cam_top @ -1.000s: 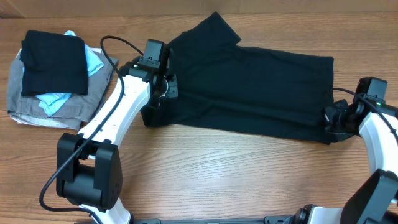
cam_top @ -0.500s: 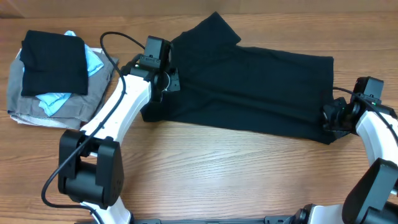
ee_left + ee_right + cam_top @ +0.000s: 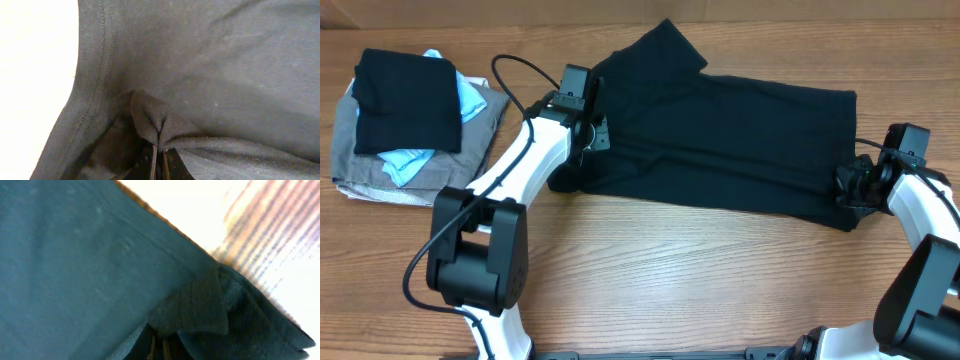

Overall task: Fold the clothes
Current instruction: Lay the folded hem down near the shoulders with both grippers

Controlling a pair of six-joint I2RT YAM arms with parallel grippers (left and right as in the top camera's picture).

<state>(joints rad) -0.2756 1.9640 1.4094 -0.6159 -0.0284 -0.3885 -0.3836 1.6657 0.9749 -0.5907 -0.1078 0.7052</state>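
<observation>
The clothes, a black T-shirt, lie spread across the middle of the table with one sleeve sticking out toward the back. My left gripper is shut on the shirt's left edge. In the left wrist view a pinched fold of black fabric rises out of the closed gripper, beside a stitched hem. My right gripper is shut on the shirt's right front corner. The right wrist view shows the gripper clamped on a bunched flap of the shirt.
At the far left sits a pile: a grey garment, a light-blue garment and a folded black garment on top. Bare wooden table runs along the front. A black cable loops over my left arm.
My left gripper has moved slightly back, drawing the shirt's front-left edge with it. My right gripper has shifted a little toward the back with its corner.
</observation>
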